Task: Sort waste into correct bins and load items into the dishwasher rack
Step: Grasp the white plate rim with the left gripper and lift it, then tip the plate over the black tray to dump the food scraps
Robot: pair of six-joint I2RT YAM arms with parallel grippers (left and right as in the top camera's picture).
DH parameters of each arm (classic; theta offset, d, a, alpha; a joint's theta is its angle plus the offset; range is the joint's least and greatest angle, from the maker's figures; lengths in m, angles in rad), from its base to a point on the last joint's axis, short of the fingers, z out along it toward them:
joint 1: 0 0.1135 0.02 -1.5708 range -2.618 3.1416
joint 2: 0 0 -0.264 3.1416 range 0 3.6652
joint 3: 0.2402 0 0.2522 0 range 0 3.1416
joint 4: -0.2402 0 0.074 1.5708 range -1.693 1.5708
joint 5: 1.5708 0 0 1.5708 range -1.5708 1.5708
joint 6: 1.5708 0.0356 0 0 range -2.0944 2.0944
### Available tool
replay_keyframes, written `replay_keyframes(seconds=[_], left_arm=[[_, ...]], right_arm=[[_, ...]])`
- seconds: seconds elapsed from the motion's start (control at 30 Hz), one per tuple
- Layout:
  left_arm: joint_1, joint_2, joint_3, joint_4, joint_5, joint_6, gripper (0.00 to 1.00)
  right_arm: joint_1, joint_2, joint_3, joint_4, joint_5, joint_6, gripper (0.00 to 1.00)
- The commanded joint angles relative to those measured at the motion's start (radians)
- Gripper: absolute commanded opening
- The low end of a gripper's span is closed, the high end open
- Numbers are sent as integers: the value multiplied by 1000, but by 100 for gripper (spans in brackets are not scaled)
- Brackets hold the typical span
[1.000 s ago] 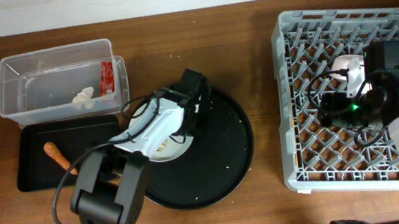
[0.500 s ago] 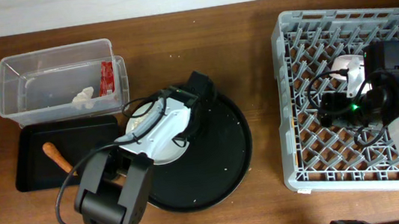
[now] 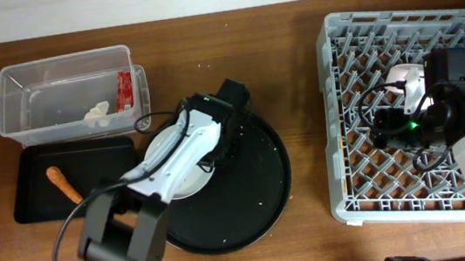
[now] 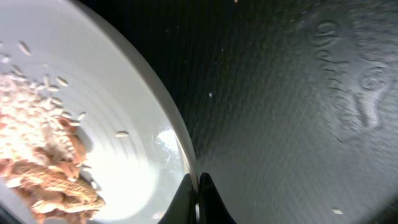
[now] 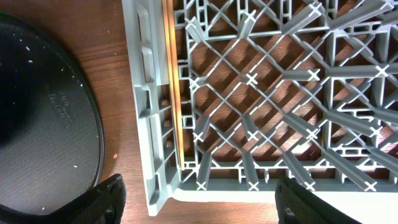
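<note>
Now L tool low on plate

Surface: brown wood-grain tabletop, grain running left to right, with a pale wall along its far edge. Four items rest directly on it.

1. Clear plastic tub: rectangular, far left, toward the back.
2. Shallow black rectangular tray: just in front of the tub, their long edges meeting. Whether the tub sits on the tray's rim cannot be told.
3. Round black tray: large, near the centre, just right of the rectangular tray, dotted with pale specks.
4. Dishwasher rack: grey lattice crate at the right, cut off by the frame edge. A strip of bare wood separates its wall from the round tray.
</note>
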Motion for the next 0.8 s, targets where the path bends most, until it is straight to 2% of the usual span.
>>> replay_keyframes(seconds=[0.0, 0.3, 0.57, 0.77], left_arm=[[0, -93, 25, -24, 8, -32, 1], [28, -180, 25, -106, 5, -32, 0], [249, -256, 25, -184, 7, -27, 0], [425, -263, 25, -174, 35, 84, 0]], right_arm=[[-6, 3, 7, -2, -5, -8, 76], [-6, 3, 7, -2, -5, -8, 77], [-6, 3, 7, -6, -1, -8, 77], [-6, 3, 7, -17, -1, -9, 76]])
